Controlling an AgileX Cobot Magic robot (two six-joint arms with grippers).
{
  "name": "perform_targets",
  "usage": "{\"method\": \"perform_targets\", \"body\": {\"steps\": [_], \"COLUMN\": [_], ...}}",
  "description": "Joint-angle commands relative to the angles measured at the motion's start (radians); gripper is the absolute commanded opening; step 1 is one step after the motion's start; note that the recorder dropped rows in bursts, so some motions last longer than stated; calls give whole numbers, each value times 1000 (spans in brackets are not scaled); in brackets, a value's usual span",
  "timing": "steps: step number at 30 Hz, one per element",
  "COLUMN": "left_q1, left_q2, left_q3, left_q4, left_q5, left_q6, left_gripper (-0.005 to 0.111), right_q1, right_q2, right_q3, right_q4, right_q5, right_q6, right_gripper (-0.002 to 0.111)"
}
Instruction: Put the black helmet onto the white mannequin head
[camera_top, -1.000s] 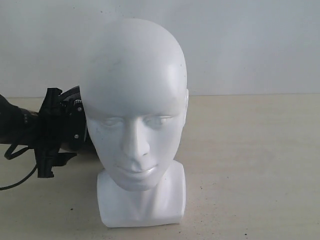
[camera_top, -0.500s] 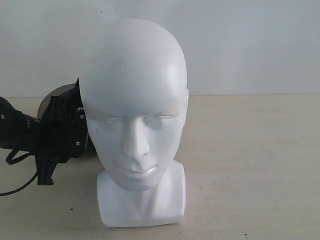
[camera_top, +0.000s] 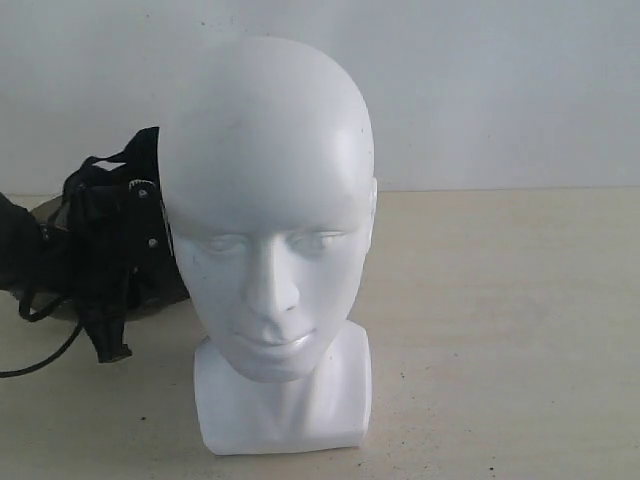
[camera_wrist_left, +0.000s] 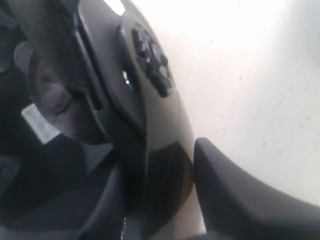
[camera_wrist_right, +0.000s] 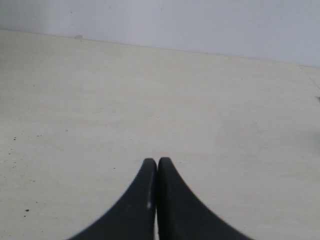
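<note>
**Desk:** Where does the job stand?

**Photographer:** Early. The white mannequin head stands bare on the table, facing the exterior camera, with nothing on its crown. The black helmet is behind it, to the left of that view. Its smooth rounded outside shows behind the dark left gripper and arm, and the head partly masks it.

**Desk:** Who has hold of it?

**Photographer:** The left gripper, by the look of it. In its wrist view the helmet's shell edge runs between the two fingers. One finger lies against the outside of the shell and the other seems to sit on the lining side. I read that as clamped on the rim. The right gripper has its fingertips together on nothing, over bare tabletop and away from both things.

**Desk:** What's left?

**Photographer:** Nearly everything, in my judgement. The helmet has to go up above the head, turn its opening downward, come over the crown and settle there. Then the grip lets go.

**Desk:** Anything you can't make out?

**Photographer:** Plenty. The left arm and the helmet merge into one dark mass in the exterior view, so I cannot tell whether the helmet rests on the table or hangs clear of it. I cannot pick out the visor for certain. Part of the left gripper sticks down below the helmet, and a cable loops along the table. The inner finger is barely separable from the padding.
</note>
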Motion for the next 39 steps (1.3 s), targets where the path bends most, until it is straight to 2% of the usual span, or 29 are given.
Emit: {"method": "perform_targets", "body": {"steps": [1,12,18,25,32,39], "left_q1": [2,2,2,0,0,0], "left_q2": [-47,-131,-209,-377,-602,-687], "left_q3": [-3,9,105,219,256,312], "left_q4": [-19,-7,0,0,0,91], "left_q5": [14,176,163,176,301,384], "left_q6": [-112,-384,-419,-551,-678,-800], "left_gripper": [4,4,4,4,4,4], "right_q1": [-4,-4,-4,-4,-4,-4], "right_q2": [-5,-5,-5,-5,-5,-5], "right_q3": [0,0,0,0,0,0], "right_q4": [-5,-5,-5,-5,-5,-5], "right_q5": [-11,-11,-11,-11,-11,-11], "right_q6": [0,0,0,0,0,0], "right_gripper": [0,0,0,0,0,0]}}
